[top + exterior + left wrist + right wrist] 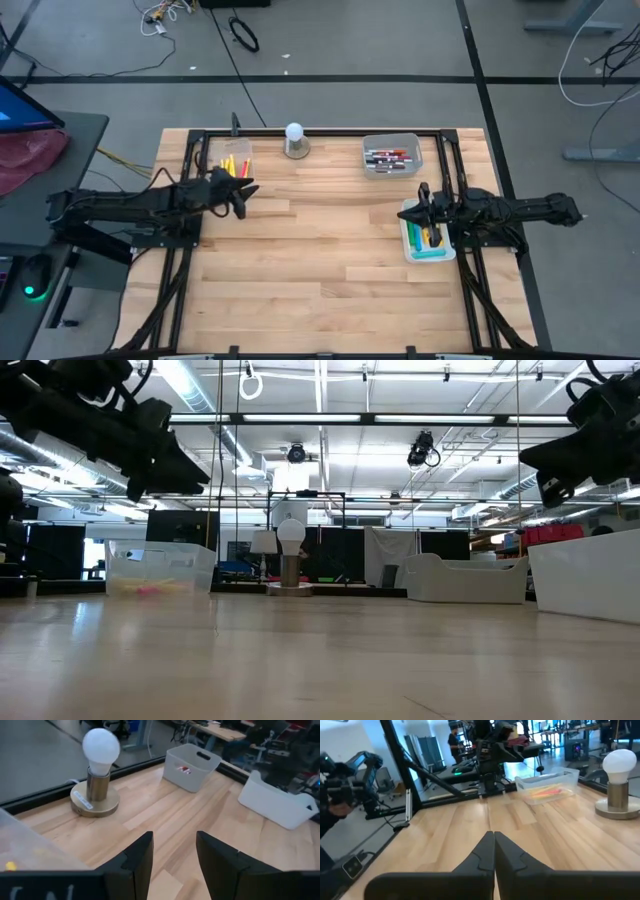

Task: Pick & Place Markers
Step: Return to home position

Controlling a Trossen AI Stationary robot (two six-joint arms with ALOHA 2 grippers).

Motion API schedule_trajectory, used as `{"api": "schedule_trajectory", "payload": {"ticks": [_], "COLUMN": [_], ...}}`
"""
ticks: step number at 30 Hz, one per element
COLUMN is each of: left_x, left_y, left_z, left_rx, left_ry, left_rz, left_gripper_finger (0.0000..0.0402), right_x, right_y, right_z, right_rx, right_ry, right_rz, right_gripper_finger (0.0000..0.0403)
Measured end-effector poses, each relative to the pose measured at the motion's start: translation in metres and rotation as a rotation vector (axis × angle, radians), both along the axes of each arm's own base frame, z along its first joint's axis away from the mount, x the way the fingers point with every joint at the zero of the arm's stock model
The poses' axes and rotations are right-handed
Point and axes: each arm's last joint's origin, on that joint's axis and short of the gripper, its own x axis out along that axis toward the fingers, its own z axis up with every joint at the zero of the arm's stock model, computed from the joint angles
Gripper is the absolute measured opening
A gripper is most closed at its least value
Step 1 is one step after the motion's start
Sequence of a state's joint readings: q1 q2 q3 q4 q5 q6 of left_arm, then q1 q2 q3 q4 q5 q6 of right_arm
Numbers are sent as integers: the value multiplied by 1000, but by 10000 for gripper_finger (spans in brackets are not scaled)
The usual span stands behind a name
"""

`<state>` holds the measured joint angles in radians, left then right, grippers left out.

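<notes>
Markers lie in three containers. Yellow and red ones (236,165) sit in a clear bin (228,150) at the table's far left, also seen in the right wrist view as markers (547,791). Red and dark ones (389,157) fill a grey bin (391,140) at the far right. Teal and yellow ones (430,240) lie in a white tray (410,238) on the right. My left gripper (243,190) (173,855) hovers open just near of the clear bin. My right gripper (424,192) (494,851) hangs shut and empty over the tray's far end.
A white bulb-shaped knob on a round base (294,140) (100,770) stands at the table's far edge between the two bins. A black frame (330,132) runs along the far and side edges. Bare wood (320,240) spans the middle and near half.
</notes>
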<state>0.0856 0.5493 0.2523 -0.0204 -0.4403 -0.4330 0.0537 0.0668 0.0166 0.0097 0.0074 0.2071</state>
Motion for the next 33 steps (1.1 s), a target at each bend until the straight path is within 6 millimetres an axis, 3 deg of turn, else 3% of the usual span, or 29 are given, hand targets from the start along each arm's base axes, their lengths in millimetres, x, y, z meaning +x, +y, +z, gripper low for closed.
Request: {"api": "schedule_trajectory", "payload": {"ticks": [7, 14, 19, 23, 33], "left_x": [-5, -15, -23, -28, -33], "left_y": [-5, -12, -19, -20, -24], "left_z": [7, 16, 23, 25, -20], "left_rx": [116, 216, 244, 245, 271], "left_ry": [6, -33, -119, -164, -334], "left_rz": [-80, -217, -424, -467, -536], "left_gripper_finger": [128, 14, 6, 5, 3], "right_x": [0, 0, 0, 0, 0], "right_y": [1, 1, 1, 1, 1], "right_z": [0, 0, 0, 0, 0], "right_rx": [-29, -7, -7, -7, -7], "right_ry": [2, 2, 2, 2, 2], "right_rz": [7, 5, 5, 5, 4], "right_gripper_finger": [4, 4, 4, 4, 4]}}
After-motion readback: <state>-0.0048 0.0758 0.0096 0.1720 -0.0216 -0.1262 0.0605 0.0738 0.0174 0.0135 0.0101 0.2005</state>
